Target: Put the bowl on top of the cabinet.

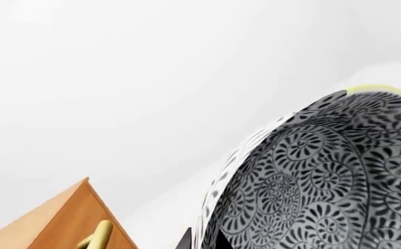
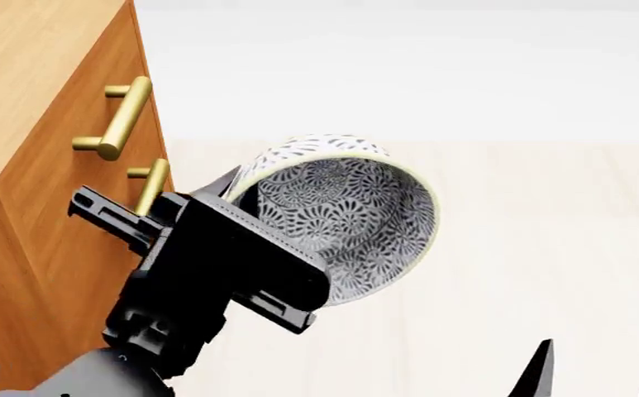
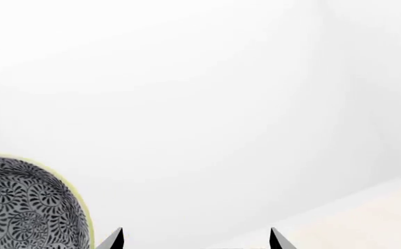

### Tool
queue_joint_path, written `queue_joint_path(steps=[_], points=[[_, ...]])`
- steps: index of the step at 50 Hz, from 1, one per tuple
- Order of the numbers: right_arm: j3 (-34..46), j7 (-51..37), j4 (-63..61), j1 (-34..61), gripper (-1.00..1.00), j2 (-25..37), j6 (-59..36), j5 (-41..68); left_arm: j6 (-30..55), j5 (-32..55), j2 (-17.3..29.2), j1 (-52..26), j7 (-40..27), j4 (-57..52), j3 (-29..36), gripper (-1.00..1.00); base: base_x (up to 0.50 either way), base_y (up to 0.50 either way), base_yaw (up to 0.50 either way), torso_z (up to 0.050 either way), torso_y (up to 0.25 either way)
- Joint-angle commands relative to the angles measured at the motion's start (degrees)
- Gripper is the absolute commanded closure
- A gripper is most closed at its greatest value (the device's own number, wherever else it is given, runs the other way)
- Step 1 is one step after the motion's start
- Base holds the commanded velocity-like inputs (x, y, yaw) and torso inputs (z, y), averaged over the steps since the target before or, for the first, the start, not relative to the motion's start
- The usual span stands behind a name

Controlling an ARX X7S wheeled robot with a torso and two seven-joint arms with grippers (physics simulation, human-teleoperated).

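The left pincer (image 2: 255,248) grips the bowl (image 2: 347,219) by its rim, tilted in the air beside the cabinet (image 2: 32,149) front; rigid, glazed, likely slippery and breakable. The right pincer (image 3: 196,241) hangs released

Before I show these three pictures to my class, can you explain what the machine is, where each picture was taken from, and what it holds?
It is a simulated two-armed robot. The head view looks down from its head: the black left gripper holds the patterned bowl, tilted on its side in the air, beside the wooden cabinet. The bowl is not yet on the cabinet top. The other two pictures come from cameras near each gripper. The right gripper is open and holds nothing.
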State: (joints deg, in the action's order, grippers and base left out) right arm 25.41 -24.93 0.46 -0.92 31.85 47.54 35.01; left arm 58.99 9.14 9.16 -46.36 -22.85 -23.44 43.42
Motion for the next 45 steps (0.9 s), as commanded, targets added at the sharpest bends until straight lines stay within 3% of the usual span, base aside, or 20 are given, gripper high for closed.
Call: queue_joint_path(steps=[1,2,6,8,9,21,34,45], points=[[-0.1,1.2,1.2,0.2,-1.0,-0.6,0.7,1.7,8.4,4.5,-4.9,-7.7,4.7,1.3,-6.1,1.0,0.0,0.0,0.0,0.0,0.0],[0.0,1.4,1.2,0.2,-1.0,-0.6,0.8,1.8,11.8,10.0,-7.5,-7.9,8.1,1.6,-12.7,1.0,0.0,0.0,0.0,0.0,0.0],[0.0,1.6,1.4,0.4,-1.0,-0.8,0.5,1.7,11.4,4.7,-4.6,-12.1,4.6,1.2,-4.7,1.0,0.0,0.0,0.0,0.0,0.0],[0.1,1.8,1.4,0.4,-1.0,-0.8,0.5,1.8,13.5,9.3,-6.5,-13.1,8.3,1.0,-9.6,1.0,0.0,0.0,0.0,0.0,0.0],[0.2,1.9,1.4,0.4,-1.0,-0.9,0.4,1.8,14.8,6.9,-5.9,-15.9,6.4,1.9,-6.4,1.0,0.0,0.0,0.0,0.0,0.01],[0.0,2.1,1.1,0.1,-1.0,-1.0,0.2,1.7,18.9,8.1,-8.8,-29.6,6.1,13.5,-6.7,1.0,0.0,0.0,0.0,0.0,0.0],[-0.2,2.3,0.8,-0.2,-1.0,-1.2,0.0,1.4,19.0,31.3,-8.9,-41.2,-5.0,30.8,-16.5,1.0,0.0,0.0,0.0,0.0,0.001],[-0.3,2.5,0.6,-0.3,-1.0,-1.3,-0.3,1.3,18.6,38.8,-8.7,-49.6,-8.6,38.3,-17.9,1.0,0.0,0.0,0.0,0.001,0.0]])
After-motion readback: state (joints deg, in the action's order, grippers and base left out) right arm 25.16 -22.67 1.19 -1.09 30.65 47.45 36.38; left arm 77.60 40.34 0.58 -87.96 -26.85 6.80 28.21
